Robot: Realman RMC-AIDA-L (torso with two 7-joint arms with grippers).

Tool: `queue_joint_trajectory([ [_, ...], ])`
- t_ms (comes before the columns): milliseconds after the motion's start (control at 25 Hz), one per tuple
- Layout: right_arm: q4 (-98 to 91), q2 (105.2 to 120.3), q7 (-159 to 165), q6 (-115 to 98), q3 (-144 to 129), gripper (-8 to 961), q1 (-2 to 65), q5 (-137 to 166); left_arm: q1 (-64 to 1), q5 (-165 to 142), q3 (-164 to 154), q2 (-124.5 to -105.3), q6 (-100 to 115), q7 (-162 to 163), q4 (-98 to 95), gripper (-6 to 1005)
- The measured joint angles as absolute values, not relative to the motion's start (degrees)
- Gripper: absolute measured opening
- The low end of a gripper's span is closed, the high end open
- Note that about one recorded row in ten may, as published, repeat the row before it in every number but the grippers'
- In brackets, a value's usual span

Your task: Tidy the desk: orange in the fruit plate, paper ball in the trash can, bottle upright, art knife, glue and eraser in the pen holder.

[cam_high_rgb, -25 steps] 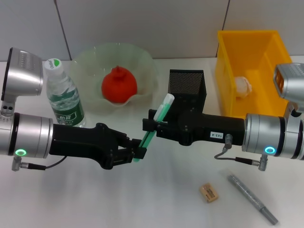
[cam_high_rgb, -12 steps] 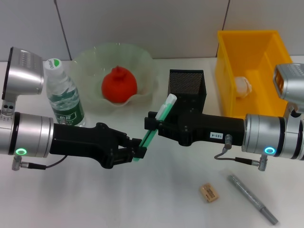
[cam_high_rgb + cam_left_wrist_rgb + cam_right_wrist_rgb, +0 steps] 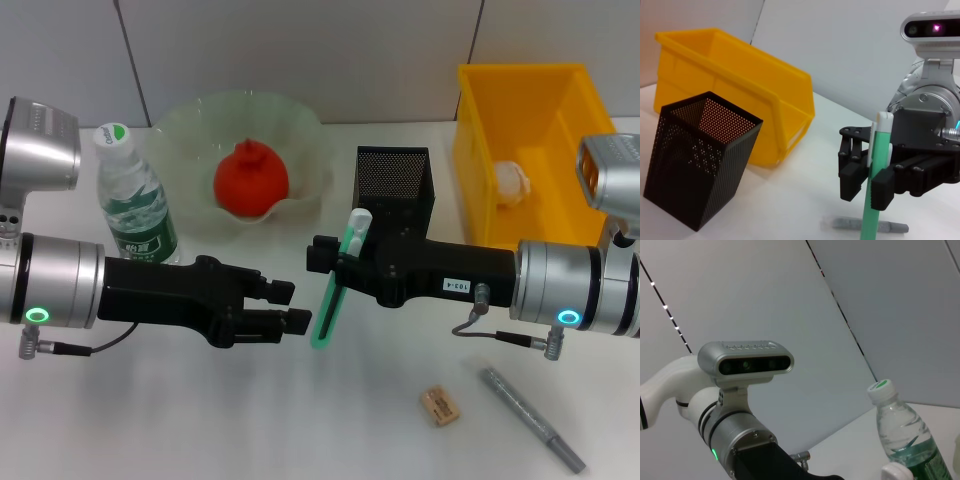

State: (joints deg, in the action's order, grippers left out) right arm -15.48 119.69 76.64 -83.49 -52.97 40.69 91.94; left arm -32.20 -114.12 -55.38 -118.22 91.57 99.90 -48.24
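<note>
Two arms reach in over the white table, meeting near its middle. Largest on it is the yellow bin at the back right, with the paper ball lying inside. Next is the glass plate at the back left, and the orange sits in it. Beside the plate, further left, the bottle stands upright with its cap on. A black mesh holder stands between plate and bin, just behind the right arm.

Right hand is pinching the green knife near its white top end, so the knife hangs almost upright with its lower end well above the table; the left wrist view shows the black fingers pressed against it on both sides. Left hand is spread, its fingers just beside the knife's lower end and apart from it.

Toward the front right, a grey glue stick lies flat on the table, and the small tan eraser lies just to its left, not touching it.
</note>
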Motion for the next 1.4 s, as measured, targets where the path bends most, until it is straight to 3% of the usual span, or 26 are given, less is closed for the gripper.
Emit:
queue_joint_trajectory([
  [440, -15.8, 119.68, 76.7, -84.3, -52.6, 165, 40.4, 91.9, -31.1, -114.1, -50.9, -117.88, 92.0, 100.6, -48.5, 628],
  [600, -18.8, 119.36, 78.1, -86.0, -52.2, 165, 39.7, 91.7, -29.3, -114.1, -47.3, -117.16, 92.3, 100.0, -49.1, 859],
  [880, -30.6, 119.21, 84.3, -85.9, -52.2, 165, 38.6, 91.2, -25.5, -113.8, -43.3, -116.81, 92.5, 96.3, -49.1, 859],
  [1400, -45.0, 118.26, 94.6, -77.2, -52.3, 166, 42.9, 97.2, -22.7, -112.1, -42.7, -117.25, 92.7, 93.8, -48.6, 859],
])
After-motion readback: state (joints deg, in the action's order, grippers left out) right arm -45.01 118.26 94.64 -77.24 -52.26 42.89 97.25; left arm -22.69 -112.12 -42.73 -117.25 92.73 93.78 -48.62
